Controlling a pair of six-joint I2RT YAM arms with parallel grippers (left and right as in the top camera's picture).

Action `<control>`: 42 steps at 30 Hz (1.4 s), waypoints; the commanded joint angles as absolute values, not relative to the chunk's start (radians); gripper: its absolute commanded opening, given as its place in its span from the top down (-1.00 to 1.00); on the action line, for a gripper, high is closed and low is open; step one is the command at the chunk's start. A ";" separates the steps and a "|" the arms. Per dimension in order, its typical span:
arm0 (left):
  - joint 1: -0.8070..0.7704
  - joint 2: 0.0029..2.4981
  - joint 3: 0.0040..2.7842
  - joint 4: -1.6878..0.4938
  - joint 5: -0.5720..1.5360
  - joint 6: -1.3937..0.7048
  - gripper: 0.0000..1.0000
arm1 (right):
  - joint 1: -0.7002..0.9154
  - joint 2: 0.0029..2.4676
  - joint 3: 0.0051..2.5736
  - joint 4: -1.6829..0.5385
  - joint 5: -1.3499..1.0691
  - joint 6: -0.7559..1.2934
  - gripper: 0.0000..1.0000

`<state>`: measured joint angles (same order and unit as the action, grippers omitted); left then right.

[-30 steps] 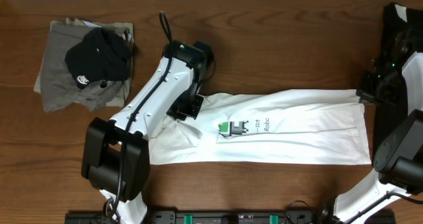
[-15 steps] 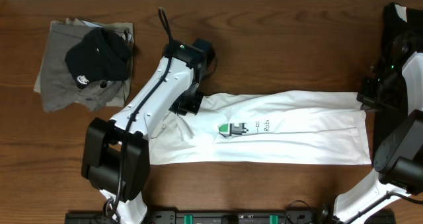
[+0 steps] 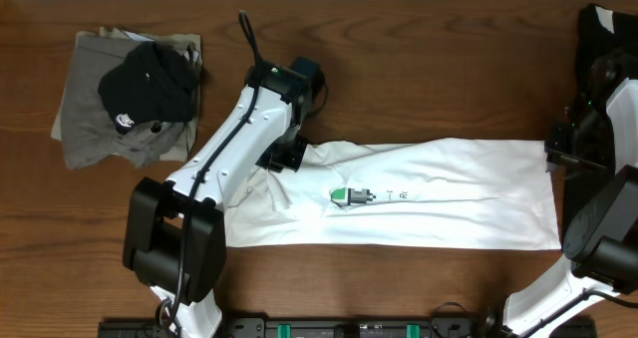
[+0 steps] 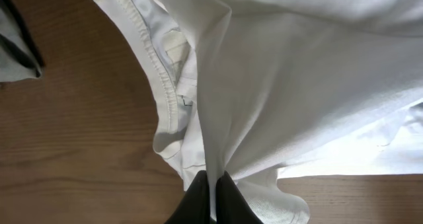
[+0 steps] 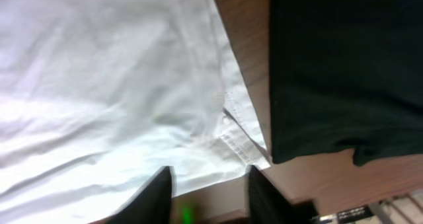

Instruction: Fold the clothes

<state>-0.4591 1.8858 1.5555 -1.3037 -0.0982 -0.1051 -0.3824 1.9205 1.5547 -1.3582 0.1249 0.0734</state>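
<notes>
The white T-shirt (image 3: 439, 193) lies stretched lengthwise across the table, its green robot print (image 3: 349, 195) facing up. My left gripper (image 3: 284, 157) is shut on a fold of the shirt near its collar end; in the left wrist view the fingers (image 4: 213, 196) pinch the white cloth (image 4: 277, 85). My right gripper (image 3: 560, 151) is at the shirt's right hem. In the right wrist view its fingers (image 5: 206, 191) are open, with the hem corner (image 5: 231, 141) just above them. A black garment (image 3: 150, 79) lies on a grey-olive one (image 3: 95, 129) at the far left.
A black cloth (image 5: 344, 72) lies right of the shirt's hem in the right wrist view. It also shows at the table's far right edge (image 3: 598, 29). Brown wooden table (image 3: 419, 69) surrounds the shirt.
The shirt's upper edge has been drawn taut and the lettering beside the print has folded mostly out of sight. The right gripper has shifted slightly right and down. The left arm moved slightly up.
</notes>
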 commanded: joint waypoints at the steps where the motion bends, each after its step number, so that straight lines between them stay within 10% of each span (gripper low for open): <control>1: -0.454 1.889 1.566 -1.308 -0.118 -0.113 0.81 | -0.386 1.921 1.557 -1.359 0.158 0.082 0.17; 6: -0.454 1.889 1.566 -1.303 -0.118 -0.113 0.03 | -0.390 1.921 1.557 -1.322 0.135 0.104 -0.08; 24: -0.256 1.909 1.562 -1.062 0.094 -0.120 -0.25 | -0.412 1.921 1.555 -1.186 -0.241 -0.009 -0.11; 35: -0.200 2.033 1.561 -0.994 0.306 0.008 -0.11 | -0.412 1.921 1.555 -1.166 -0.241 -0.004 -0.04; 42: -0.191 2.099 1.561 -1.024 0.284 0.007 0.86 | -0.412 1.921 1.555 -1.169 -0.241 -0.004 -0.02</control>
